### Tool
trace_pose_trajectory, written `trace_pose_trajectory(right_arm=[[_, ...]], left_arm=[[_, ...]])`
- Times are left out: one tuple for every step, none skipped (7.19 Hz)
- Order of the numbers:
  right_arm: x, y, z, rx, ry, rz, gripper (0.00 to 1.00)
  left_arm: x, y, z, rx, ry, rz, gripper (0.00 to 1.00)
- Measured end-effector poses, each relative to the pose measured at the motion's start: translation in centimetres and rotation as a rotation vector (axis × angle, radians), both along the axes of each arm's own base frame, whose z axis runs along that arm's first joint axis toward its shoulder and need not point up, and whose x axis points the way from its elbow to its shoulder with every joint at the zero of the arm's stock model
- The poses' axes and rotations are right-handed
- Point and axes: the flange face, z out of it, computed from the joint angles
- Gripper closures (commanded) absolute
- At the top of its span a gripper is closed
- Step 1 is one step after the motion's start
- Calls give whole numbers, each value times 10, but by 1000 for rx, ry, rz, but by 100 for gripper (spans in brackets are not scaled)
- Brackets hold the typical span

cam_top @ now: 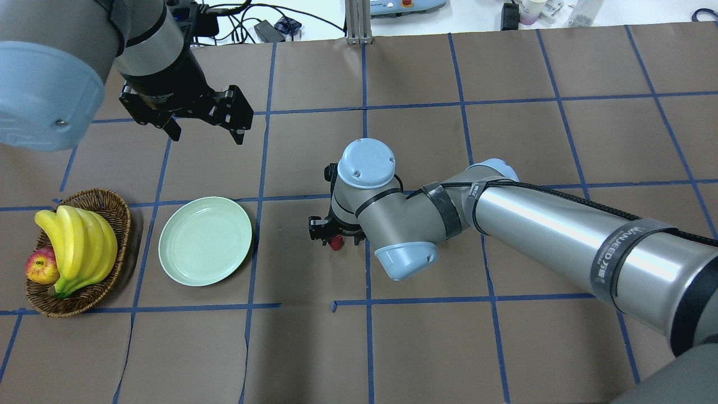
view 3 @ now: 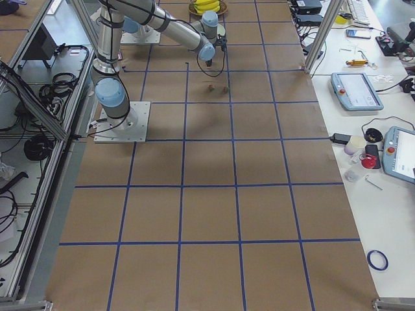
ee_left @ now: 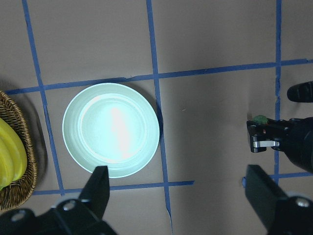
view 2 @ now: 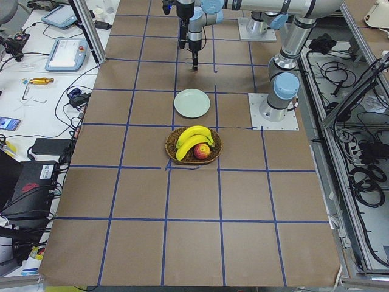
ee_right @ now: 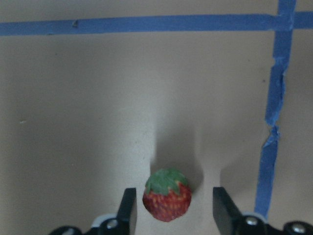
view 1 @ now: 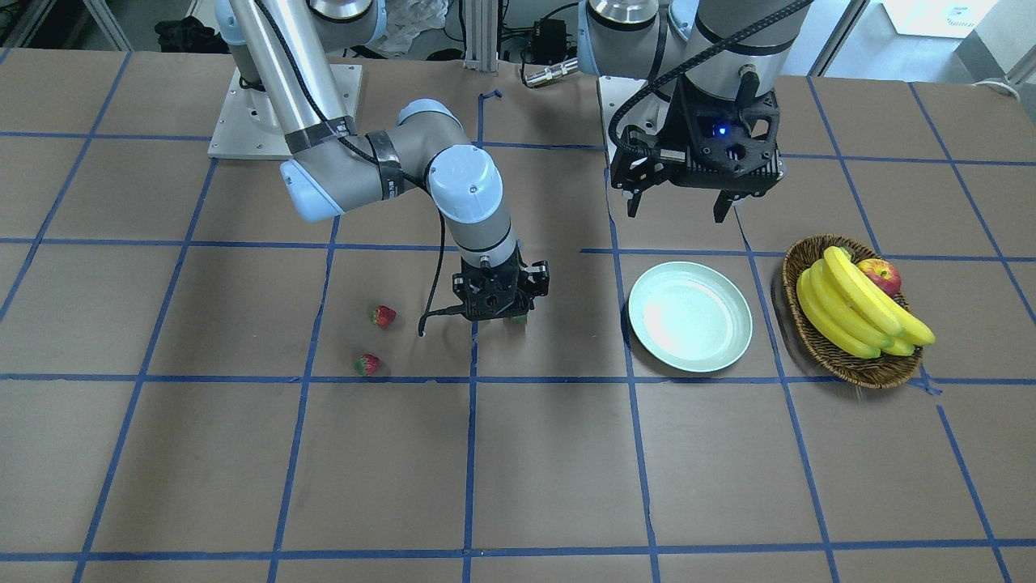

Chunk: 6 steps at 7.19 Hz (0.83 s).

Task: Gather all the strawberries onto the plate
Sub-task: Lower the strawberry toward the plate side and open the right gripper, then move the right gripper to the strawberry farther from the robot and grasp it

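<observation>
A strawberry lies on the brown table between the fingers of my right gripper. The gripper is open around it, with a gap on each side. In the overhead view the berry peeks out red under that gripper. Two more strawberries lie on the table beside the right gripper. The pale green plate holds nothing. My left gripper hangs open above the table, beyond the plate's far rim.
A wicker basket with bananas and an apple stands right beside the plate, on the side away from the strawberries. Blue tape lines cross the brown table cover.
</observation>
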Motion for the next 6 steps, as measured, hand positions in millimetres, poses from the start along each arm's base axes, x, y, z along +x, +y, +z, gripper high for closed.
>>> trace_pose_trajectory(right_arm=[[-9,-7,8,-29,26,-14,0],[-28,-17,20,-52,65,-42,0],[-53,-28,32,-55,104,-79,0],[-80,-39,39,-53,152,-117,0],[-107,-51,39,-48,192,-160,0],[-134,-63,35,-36,212,-207,0]], left_arm=[[1,0,0,0,-1,-2,0],[1,0,0,0,-1,-3,0],[1,0,1,0,-1,-2,0],[0,0,0,0,0,0,0],[0,1,0,1,1,3,0],[0,0,-1,3,2,3,0]])
